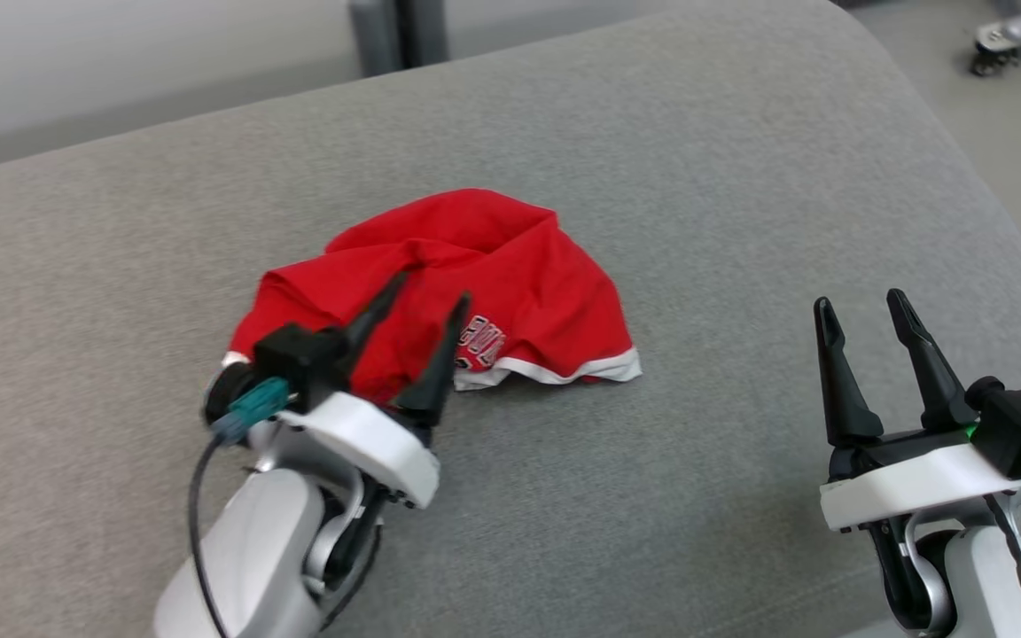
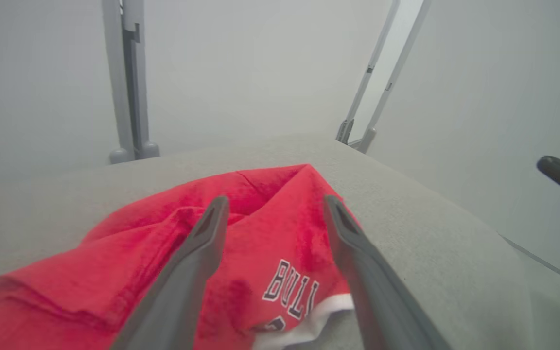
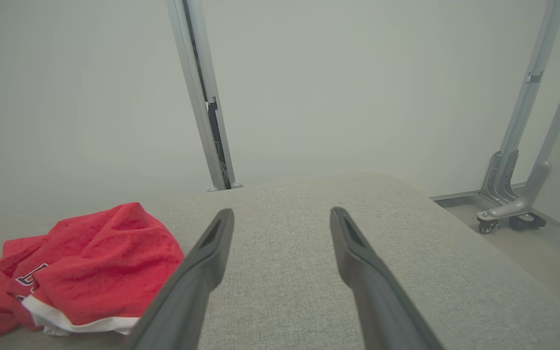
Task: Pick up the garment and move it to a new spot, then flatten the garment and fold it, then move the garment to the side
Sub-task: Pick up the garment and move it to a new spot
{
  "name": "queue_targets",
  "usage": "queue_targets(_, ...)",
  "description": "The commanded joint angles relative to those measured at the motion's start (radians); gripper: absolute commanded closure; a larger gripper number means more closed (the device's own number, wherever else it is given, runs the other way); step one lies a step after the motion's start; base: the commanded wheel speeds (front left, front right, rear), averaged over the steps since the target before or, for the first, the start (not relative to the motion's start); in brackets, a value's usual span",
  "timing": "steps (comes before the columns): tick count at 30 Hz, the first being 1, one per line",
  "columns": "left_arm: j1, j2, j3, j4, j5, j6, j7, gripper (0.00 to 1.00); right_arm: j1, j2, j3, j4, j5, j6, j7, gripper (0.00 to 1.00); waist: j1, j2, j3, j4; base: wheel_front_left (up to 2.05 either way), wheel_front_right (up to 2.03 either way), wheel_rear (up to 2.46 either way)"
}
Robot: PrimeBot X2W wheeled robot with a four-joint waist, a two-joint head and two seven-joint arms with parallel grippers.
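A red garment (image 1: 510,266) lies crumpled on the grey padded surface (image 1: 697,133), a little left of the middle, with its white hem (image 1: 564,372) along the near right edge and white lettering (image 2: 292,287) just above that hem. The left end effector (image 1: 431,291) hangs over the near left part of the garment, its two dark fingers (image 2: 187,272) spread apart. In the left wrist view the red cloth shows between and beneath them, and nothing is pinched. The fingertips do not touch the cloth.

The right end effector (image 1: 860,301) is at the near right, well apart from the garment, over bare grey fabric. Its fingers (image 3: 358,257) are spread wide too and hold nothing. Beyond the far right corner of the surface, a wheeled metal frame (image 3: 508,214) stands on the floor.
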Motion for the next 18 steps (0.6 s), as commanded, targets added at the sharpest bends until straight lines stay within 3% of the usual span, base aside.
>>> queue_targets(1,0.030,0.026,0.032,-0.035,-0.009,0.029,-0.023,0.00,0.000,-0.004,-0.006,-0.005,-0.013,0.000,0.007,0.00,0.0000,0.0000,-0.033,0.058,0.00,0.00,0.00)
queue_targets(7,0.118,0.092,0.149,-0.125,-0.041,0.111,-0.078,0.00,0.018,-0.004,-0.029,-0.020,-0.039,0.000,0.036,0.00,0.0000,0.0000,-0.078,0.139,0.00,0.00,0.00)
queue_targets(11,0.154,0.123,0.202,-0.147,-0.054,0.136,-0.098,0.00,0.028,-0.004,-0.037,-0.029,-0.051,0.000,0.048,0.00,0.0000,0.0000,-0.097,0.170,0.00,0.00,0.00)
queue_targets(18,0.233,0.183,0.314,-0.188,-0.101,0.122,-0.130,0.00,0.050,-0.004,-0.042,-0.045,-0.066,0.000,0.073,0.00,0.0000,0.0000,-0.133,0.208,0.00,0.00,0.00)
